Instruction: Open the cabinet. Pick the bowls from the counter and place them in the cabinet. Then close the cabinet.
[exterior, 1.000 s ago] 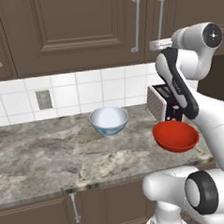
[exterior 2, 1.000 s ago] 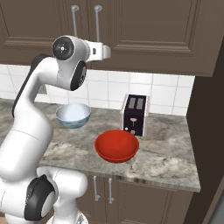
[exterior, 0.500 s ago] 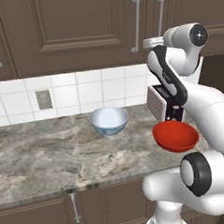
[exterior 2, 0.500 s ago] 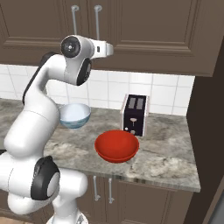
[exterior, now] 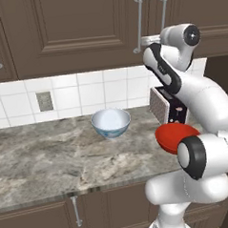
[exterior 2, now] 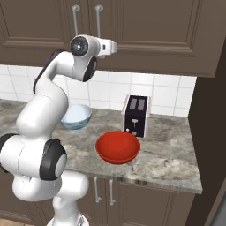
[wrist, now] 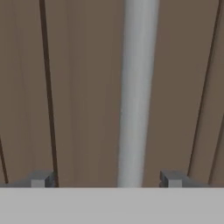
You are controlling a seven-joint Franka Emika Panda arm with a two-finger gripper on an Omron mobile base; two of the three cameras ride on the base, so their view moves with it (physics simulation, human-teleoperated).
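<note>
Cabinet [exterior: 82, 32] doors closed, spanning the top of both base views; 2 long silver bar handles side by side at upper right of the left base view, upper left of the right base view. Gripper [wrist: 106, 179] raised to handle height, pointing straight at the door. In the hand view 1 silver handle [wrist: 136, 92] runs vertically up the centre of frame, with the 2 grey fingertips [wrist: 41, 178] spread wide at lower left and lower right, 1 on each side of the bar, nothing pinched. Whether the tips already reach past the bar cannot be told.

Counter [exterior: 47, 163] crosses the middle of both base views. White bowl [exterior: 110, 122] with blue pattern sits upright near the tiled wall, centre of the left base view, partly behind the arm at left centre of the right base view. Red bowl [exterior 2: 118, 146] sits upright near the counter's front edge, centre of the right base view, well apart from the white one. Toaster [exterior 2: 136, 115], dark with white sides, stands just behind the red bowl against the tiles.
</note>
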